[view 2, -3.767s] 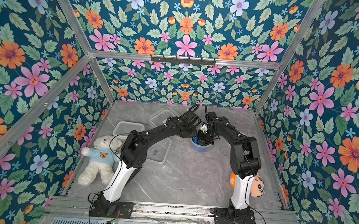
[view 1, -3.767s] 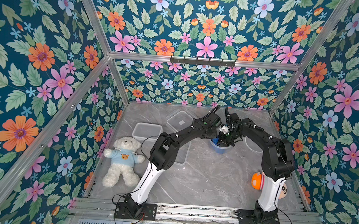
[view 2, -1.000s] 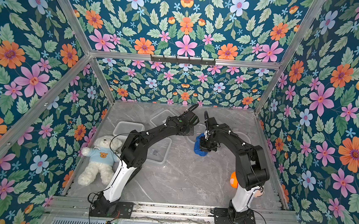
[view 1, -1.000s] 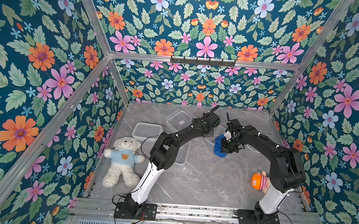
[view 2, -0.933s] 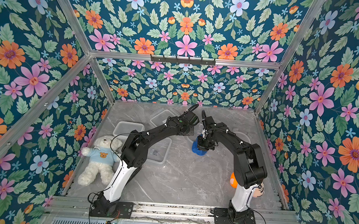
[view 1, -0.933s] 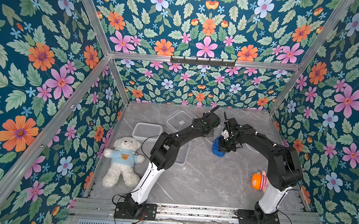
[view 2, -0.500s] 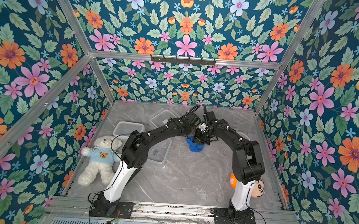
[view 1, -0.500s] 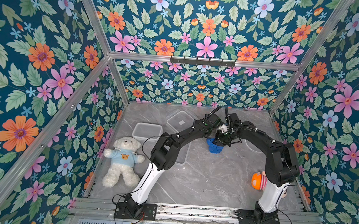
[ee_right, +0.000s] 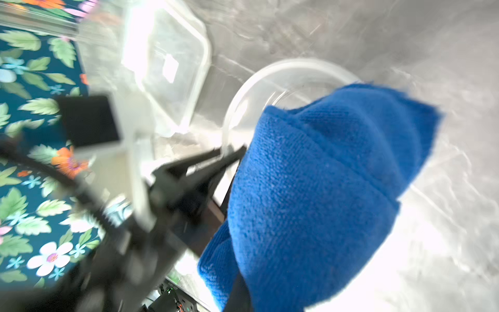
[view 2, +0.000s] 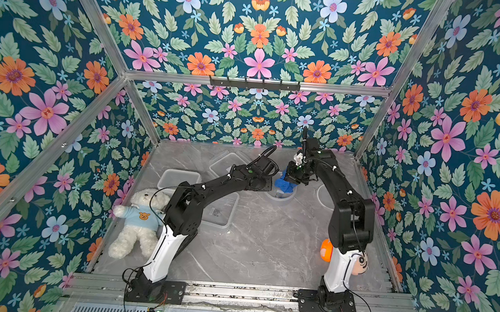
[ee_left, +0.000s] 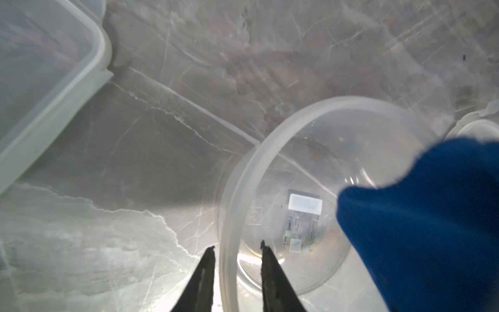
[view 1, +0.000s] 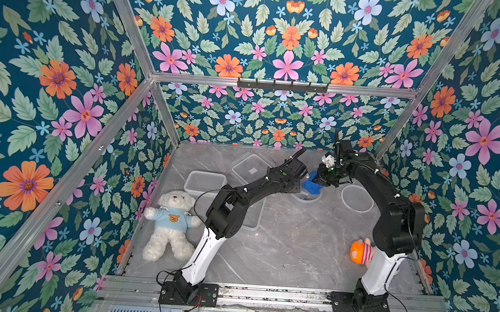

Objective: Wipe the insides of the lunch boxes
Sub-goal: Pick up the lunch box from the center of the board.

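**Left wrist view: left fingers [ee_left: 271, 278] astride the rim of the round lunch box [ee_left: 270, 210]**

Seen from that wrist, the two dark fingers stand a little apart with the clear rim between them. One is outside the wall and one inside, and a gap shows beside the inner one, so they are parted and not pinching. A label lies on the box's bottom. The blue cloth [ee_left: 421, 221] fills the near corner of this picture, in front of the box.

In both top views the round lunch box stands mouth up on the grey marbled tabletop [view 1: 281, 249], toward the back and between the ends of the two arms. The right fingers [view 1: 323, 180] are closed on the blue cloth, which hangs bunched over the box's mouth (whether it touches the inside cannot be told). In the right wrist view the cloth hides those fingers almost wholly.

The rectangular lunch box [view 1: 204, 183] sits well to the left, near the teddy bear [view 1: 170, 220]. The large square lunch box [view 2: 220, 212] lies partly under the left arm. A square lid [view 1: 251, 169] lies by the back wall, and a round lid [view 1: 357, 199] lies just right of the round box. An orange-capped doll [view 1: 359, 251] rests against the base of the right arm.
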Motion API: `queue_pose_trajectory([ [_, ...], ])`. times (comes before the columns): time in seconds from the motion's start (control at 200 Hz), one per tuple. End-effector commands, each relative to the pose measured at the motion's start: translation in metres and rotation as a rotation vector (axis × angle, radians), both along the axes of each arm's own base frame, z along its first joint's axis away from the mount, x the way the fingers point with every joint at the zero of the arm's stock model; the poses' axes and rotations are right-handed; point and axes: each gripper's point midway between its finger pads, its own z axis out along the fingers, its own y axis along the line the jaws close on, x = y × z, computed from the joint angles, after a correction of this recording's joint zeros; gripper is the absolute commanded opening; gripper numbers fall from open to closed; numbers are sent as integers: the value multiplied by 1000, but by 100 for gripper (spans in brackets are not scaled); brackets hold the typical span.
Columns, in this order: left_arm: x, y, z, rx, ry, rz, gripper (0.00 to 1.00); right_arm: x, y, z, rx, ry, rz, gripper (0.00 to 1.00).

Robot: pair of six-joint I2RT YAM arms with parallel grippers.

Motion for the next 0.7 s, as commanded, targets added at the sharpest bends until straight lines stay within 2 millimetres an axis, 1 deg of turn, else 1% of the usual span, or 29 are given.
queue_pose_trajectory([
  [0.0, 2, -6, 2, -39, -1, -2, 31, 0, 12, -27, -38, 77, 56, 0],
  [0.065, 4, -6, -2, -40, 5, -2, 30, 5, 21, -44, -61, 107, 79, 0],
  [0.08, 4, -7, -3, -39, 8, -3, 30, 6, 24, -51, -69, 119, 87, 0],
  [0.085, 4, -7, -3, -40, 7, -4, 30, 7, 24, -50, -70, 115, 88, 0],
  [0.095, 4, -7, -3, -41, 8, -2, 30, 7, 25, -55, -76, 127, 91, 0],
  [0.105, 5, -7, -4, -42, 9, -2, 30, 9, 27, -55, -78, 123, 93, 0],
  [0.13, 5, -8, -4, -43, 10, -3, 30, 11, 31, -63, -84, 137, 104, 0],
  [0.205, 6, -8, -5, -44, 11, -2, 30, 11, 44, -76, -83, 169, 133, 0],
  [0.29, 7, -7, -5, -45, 7, 2, 29, 1, 54, -87, -87, 201, 178, 0],
  [0.37, 9, -6, -4, -48, 5, 5, 29, -18, 57, -93, -87, 242, 218, 0],
  [0.415, 10, -5, -5, -50, 7, 7, 29, -31, 53, -96, -100, 266, 230, 0],
  [0.455, 10, -5, -5, -49, 8, 8, 28, -43, 44, -101, -133, 289, 240, 0],
  [0.5, 10, -4, -5, -47, 6, 10, 28, -57, 28, -108, -203, 315, 246, 0],
  [0.55, 10, -3, -5, -46, 5, 12, 28, -68, 8, -112, -286, 330, 239, 0],
  [0.595, 9, -3, -5, -45, 4, 11, 28, -73, -4, -111, -313, 329, 227, 0],
  [0.6, 9, -3, -5, -46, 5, 11, 28, -74, -5, -111, -314, 329, 225, 1],
  [0.61, 9, -3, -4, -46, 4, 11, 28, -74, -7, -111, -315, 327, 220, 5],
  [0.63, 10, -2, -4, -46, 4, 12, 28, -74, -10, -109, -314, 316, 210, 18],
  [0.65, 9, -3, -4, -48, 3, 12, 28, -73, -12, -106, -309, 302, 200, 28],
  [0.67, 9, -2, -4, -47, 3, 13, 28, -72, -13, -102, -304, 285, 191, 35],
  [0.695, 8, -2, -3, -49, 2, 12, 28, -70, -12, -97, -299, 260, 182, 39],
])
